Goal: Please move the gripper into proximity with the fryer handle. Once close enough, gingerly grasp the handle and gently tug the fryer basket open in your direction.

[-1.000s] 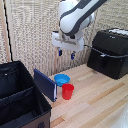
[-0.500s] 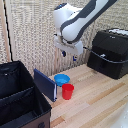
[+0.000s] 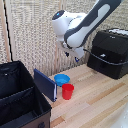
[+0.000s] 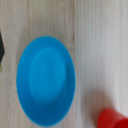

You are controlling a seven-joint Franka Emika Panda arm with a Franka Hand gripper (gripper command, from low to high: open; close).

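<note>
Your arm has swung toward the exterior view's right since before; gripper point(image 3: 76, 56) now hangs near the fryer basket point(image 3: 109, 66), not touching. Finger state: open. Fryer handle point(image 3: 98, 56) faces the blue bowl point(image 3: 62, 79) and red cup point(image 3: 67, 91).

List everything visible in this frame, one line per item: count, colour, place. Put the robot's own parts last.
Air fryer: one, black, on the table at the exterior view's right.
Fryer basket: one, black, lower part of the fryer; handle not clearly discernible.
Bowl: one, blue, on the table, mid-scene.
Cup: one, red, upright in front of the bowl.
Flat panel: one, dark blue, standing beside the crate.
Fabric crate: one, black, exterior view's left.
Table: one, light wood.
Robot arm: one, white.
Gripper: one, above the table between bowl and fryer; jaws open.
</note>
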